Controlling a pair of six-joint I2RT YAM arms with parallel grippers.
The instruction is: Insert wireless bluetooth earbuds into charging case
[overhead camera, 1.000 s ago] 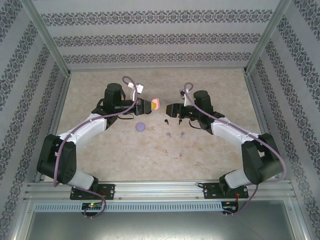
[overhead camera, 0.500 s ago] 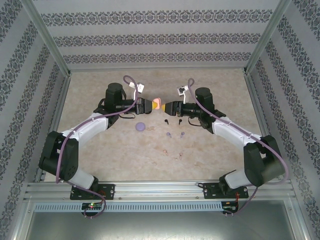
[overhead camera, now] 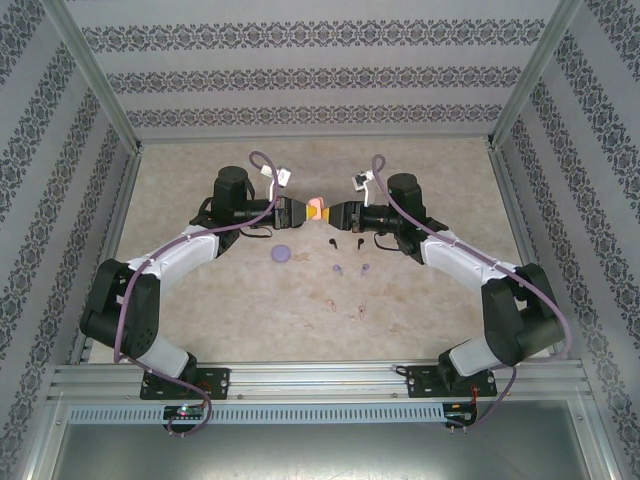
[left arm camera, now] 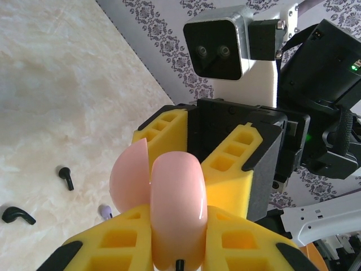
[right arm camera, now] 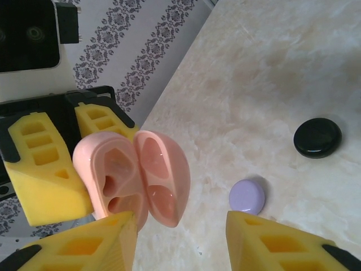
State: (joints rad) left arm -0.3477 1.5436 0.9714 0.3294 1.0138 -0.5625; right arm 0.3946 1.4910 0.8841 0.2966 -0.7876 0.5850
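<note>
Pink charging case [left arm camera: 175, 197] — hinged open, held above the table [overhead camera: 420, 290], pinched in the left gripper [overhead camera: 303, 210]. Right gripper [overhead camera: 338, 213] — facing the case, its yellow fingers [right arm camera: 282, 245] spread. Earbuds, three pairs, loose on the table on the arm-base side of the case: black pair [overhead camera: 332, 241] nearest it, lilac pair [overhead camera: 338, 269] next, pale pair [overhead camera: 330, 303] farthest.

Place: robot test booth in a lab
Frame: aluminium bars [overhead camera: 95, 80] at the corners
Walls: patterned wallpaper [overhead camera: 320, 75]
Floor: marble-look table [overhead camera: 250, 300]
Front: metal rail [overhead camera: 320, 378] with robot arms [overhead camera: 180, 252] bolted on
</note>
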